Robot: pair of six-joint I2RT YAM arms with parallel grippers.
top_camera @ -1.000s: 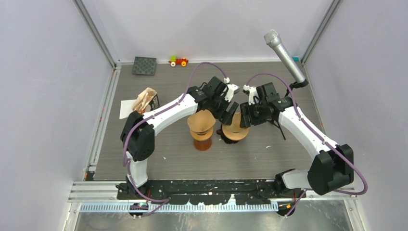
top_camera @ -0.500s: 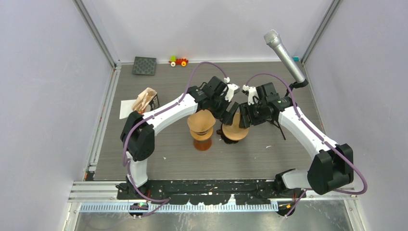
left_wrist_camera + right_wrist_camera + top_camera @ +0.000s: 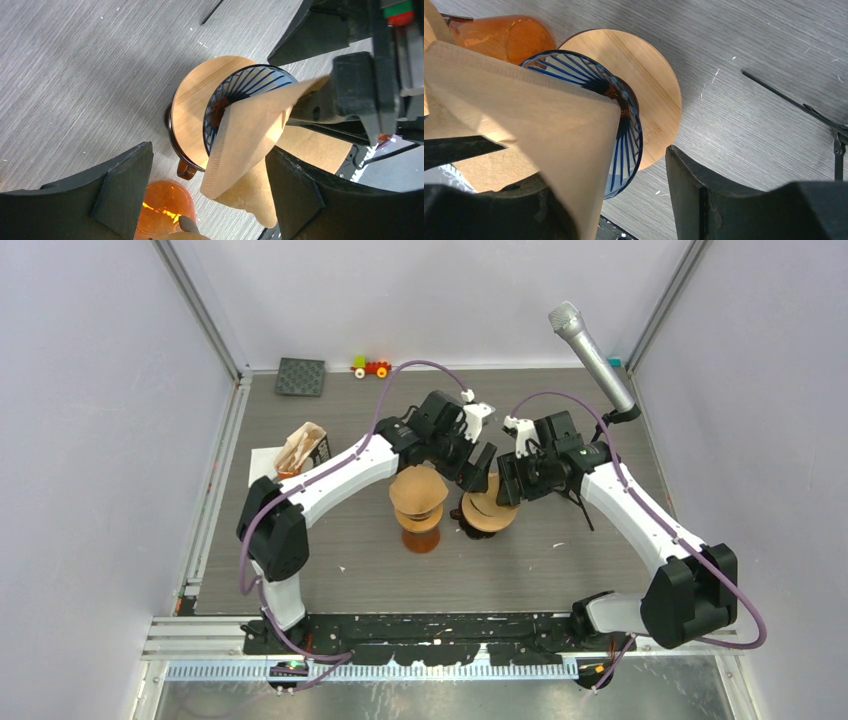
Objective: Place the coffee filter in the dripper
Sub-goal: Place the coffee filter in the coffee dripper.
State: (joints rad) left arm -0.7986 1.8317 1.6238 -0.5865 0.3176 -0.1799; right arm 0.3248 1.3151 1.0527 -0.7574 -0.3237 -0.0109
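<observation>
The brown paper coffee filter (image 3: pixel 250 135) leans tip-down in the blue ribbed dripper (image 3: pixel 245 85), which has a round wooden collar (image 3: pixel 192 112). In the top view the filter (image 3: pixel 487 502) is at the table's middle. My left gripper (image 3: pixel 209 155) is open, its fingers on either side of the filter's lower part; it sits at the dripper's far edge (image 3: pixel 477 468). My right gripper (image 3: pixel 609 175) is open, and the filter (image 3: pixel 549 125) lies against its left finger, over the dripper (image 3: pixel 626 145). From above the right gripper (image 3: pixel 505 483) is beside the dripper.
An orange glass server (image 3: pixel 420 535) with a brown cone on top stands just left of the dripper. A holder of spare filters (image 3: pixel 303 448) is at the left, a black mat (image 3: pixel 300 376) and toy train (image 3: pixel 371 367) at the back, and a microphone (image 3: pixel 590 350) at the back right.
My left wrist has lifted and pulled back a little toward the far side. The right arm and the dripper have stayed put.
</observation>
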